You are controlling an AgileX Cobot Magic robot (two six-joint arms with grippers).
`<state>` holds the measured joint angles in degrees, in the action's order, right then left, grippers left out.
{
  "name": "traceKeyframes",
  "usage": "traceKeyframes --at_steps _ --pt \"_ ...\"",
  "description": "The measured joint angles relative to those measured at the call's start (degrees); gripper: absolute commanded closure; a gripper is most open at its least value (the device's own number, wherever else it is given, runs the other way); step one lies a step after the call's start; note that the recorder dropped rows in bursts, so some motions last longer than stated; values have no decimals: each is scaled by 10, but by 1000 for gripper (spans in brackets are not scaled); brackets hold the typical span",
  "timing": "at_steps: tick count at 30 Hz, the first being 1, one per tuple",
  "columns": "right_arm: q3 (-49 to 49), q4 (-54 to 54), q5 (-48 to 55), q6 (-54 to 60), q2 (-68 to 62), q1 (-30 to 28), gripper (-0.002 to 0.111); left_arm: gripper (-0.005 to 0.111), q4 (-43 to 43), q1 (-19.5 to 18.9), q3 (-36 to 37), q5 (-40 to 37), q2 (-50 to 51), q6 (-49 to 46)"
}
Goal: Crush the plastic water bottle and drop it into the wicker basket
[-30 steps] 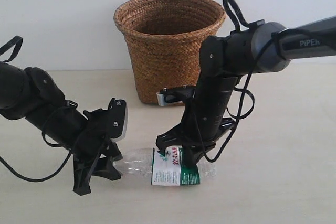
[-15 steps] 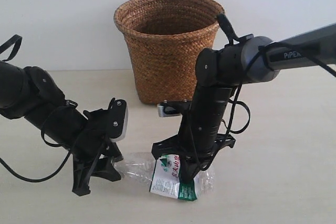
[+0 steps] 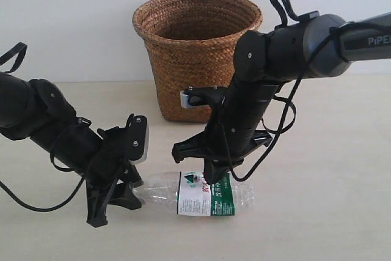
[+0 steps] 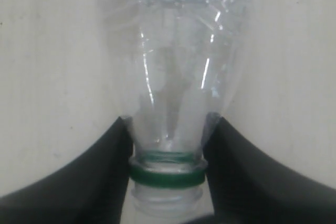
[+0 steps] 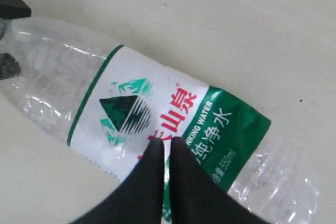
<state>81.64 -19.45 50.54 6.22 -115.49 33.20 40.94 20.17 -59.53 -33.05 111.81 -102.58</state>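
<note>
The plastic water bottle (image 3: pixel 204 194) lies on its side on the table, label up. My left gripper (image 3: pixel 126 195) is shut on its neck. In the left wrist view the two black fingers (image 4: pixel 100 171) clamp the neck of the bottle (image 4: pixel 173 77) just above a green ring; no cap shows. My right gripper (image 3: pixel 211 177) hangs over the label with its fingers pressed together, tips at or just above the bottle. In the right wrist view the shut tips of that gripper (image 5: pixel 166 142) lie over the bottle's (image 5: pixel 131 103) red characters. The wicker basket (image 3: pixel 195 53) stands upright behind.
The beige tabletop (image 3: pixel 330 212) stretches bare to the right of the bottle and in front of it. A white wall (image 3: pixel 73 16) rises directly behind the basket. Loose black cables (image 3: pixel 278 142) hang from the right arm near the basket's base.
The right gripper pressed down on the bottle, crumpling its label, then rose again. The bottle has sprung back to a longer, straighter shape. The left arm has kept still.
</note>
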Motion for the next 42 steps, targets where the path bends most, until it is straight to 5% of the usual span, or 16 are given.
traceKeyframes --at_steps 26,42 --pt "25 -55 -12 12 -102 21 108 103 -11 0 3 -2 0 1" --pt "17 -51 -11 37 -30 5 108 103 -5 -1 3 -1 0 6"
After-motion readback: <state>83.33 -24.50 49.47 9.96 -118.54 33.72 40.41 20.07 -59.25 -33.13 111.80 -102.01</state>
